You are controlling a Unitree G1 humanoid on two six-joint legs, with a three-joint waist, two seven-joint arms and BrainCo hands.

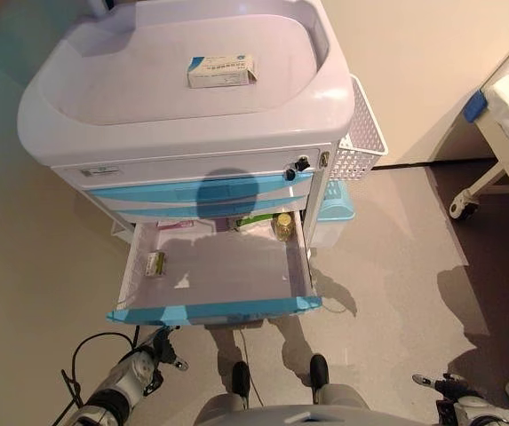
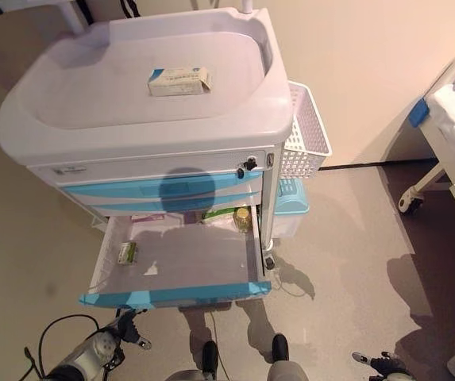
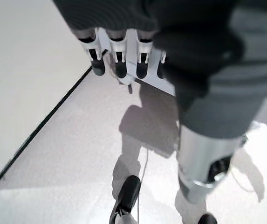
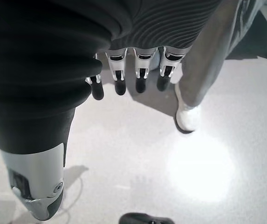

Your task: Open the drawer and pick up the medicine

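The lowest drawer (image 1: 214, 311) of the white and blue cart (image 1: 183, 115) stands pulled out. Inside it a small green and white box lies at the left, a yellow-lidded jar (image 1: 283, 226) stands at the back right, and flat packets (image 1: 256, 219) lie along the back. A white and blue medicine box (image 1: 222, 71) rests on the cart's top. My left hand (image 1: 161, 346) hangs low, just below the drawer's front left corner, its fingers (image 3: 119, 60) straight and empty. My right hand (image 1: 445, 386) is down at the lower right, far from the cart, fingers (image 4: 140, 74) straight, holding nothing.
A white mesh basket (image 1: 361, 133) hangs on the cart's right side, with a blue bin (image 1: 336, 209) below it. A bed on castors (image 1: 503, 115) stands at the right. A person's leg and white shoe (image 4: 188, 116) are near my right hand.
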